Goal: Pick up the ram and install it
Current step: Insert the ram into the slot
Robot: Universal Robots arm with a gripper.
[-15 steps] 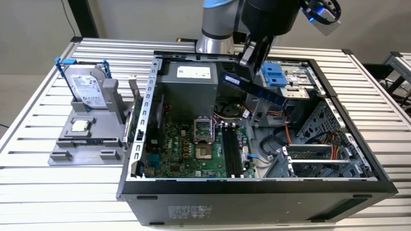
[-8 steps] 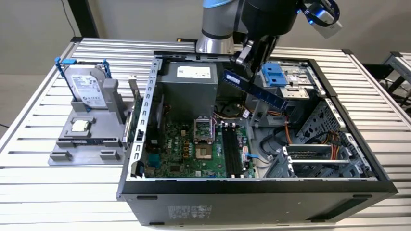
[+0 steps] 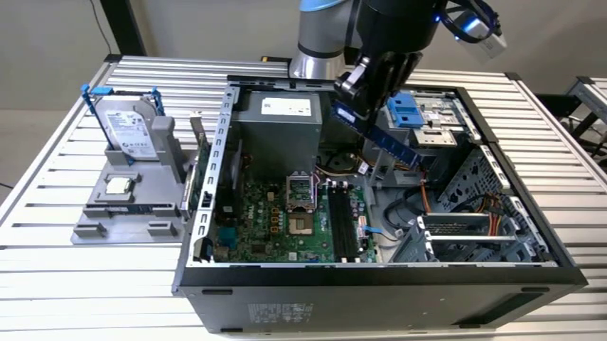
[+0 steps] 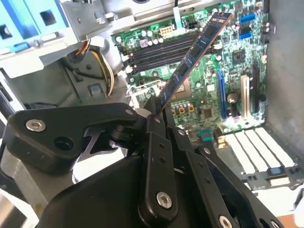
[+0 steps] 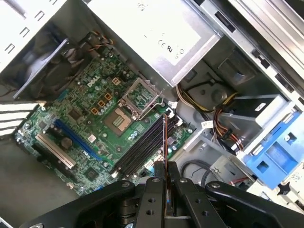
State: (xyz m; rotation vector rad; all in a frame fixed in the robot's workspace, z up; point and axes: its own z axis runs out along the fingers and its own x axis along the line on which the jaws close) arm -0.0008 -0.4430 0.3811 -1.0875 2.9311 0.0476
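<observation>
Upper centre of the exterior view, the pincer (image 3: 359,99) is clamped near the middle of the ram (image 3: 384,138), holding it tilted in the air over the open case (image 3: 379,284), likely to align its edge with the black memory slots (image 3: 343,224).

A counter (image 3: 57,284) of pale metal slats, with dark grooves between them, carried two things in the exterior view. An open black computer case (image 3: 379,295) lay on its side across the middle and toward the exterior view's right, its open face turned upward and its near wall close to the counter's front edge. Just beside it, on the exterior view's left, a grey stand (image 3: 124,213) sat flat on the slats; whether the two touched could not be told. Bare slats showed around both, widest at the exterior view's left and at the front corners.
</observation>
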